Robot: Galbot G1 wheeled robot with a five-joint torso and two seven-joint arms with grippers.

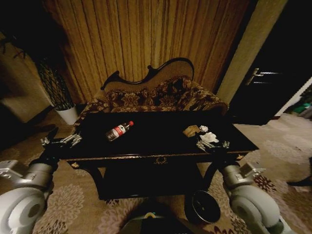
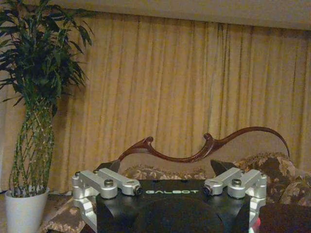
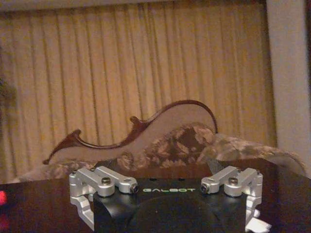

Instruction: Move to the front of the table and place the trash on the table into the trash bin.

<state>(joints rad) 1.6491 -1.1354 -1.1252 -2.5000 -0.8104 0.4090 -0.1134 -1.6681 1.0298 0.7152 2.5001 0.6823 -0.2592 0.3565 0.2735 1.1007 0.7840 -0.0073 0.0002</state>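
Observation:
The black glossy table (image 1: 146,148) stands right in front of me. On it lie a clear bottle (image 1: 119,130) with a red cap, left of centre, and at the right a crumpled tan paper (image 1: 191,130) beside a small white wad (image 1: 208,137). The round dark trash bin (image 1: 204,206) sits on the floor in front of the table, near its right front leg. My left gripper (image 1: 61,141) hovers open at the table's left front edge, well left of the bottle. At the right front edge my right gripper (image 1: 213,145) is open, just short of the wad (image 3: 257,225).
A floral sofa (image 1: 156,97) with a carved back stands close behind the table, before tan curtains (image 1: 146,39). A plant in a white pot (image 1: 68,115) is at the back left. A dark door (image 1: 273,83) is at the right. Patterned carpet (image 1: 73,204) surrounds the table.

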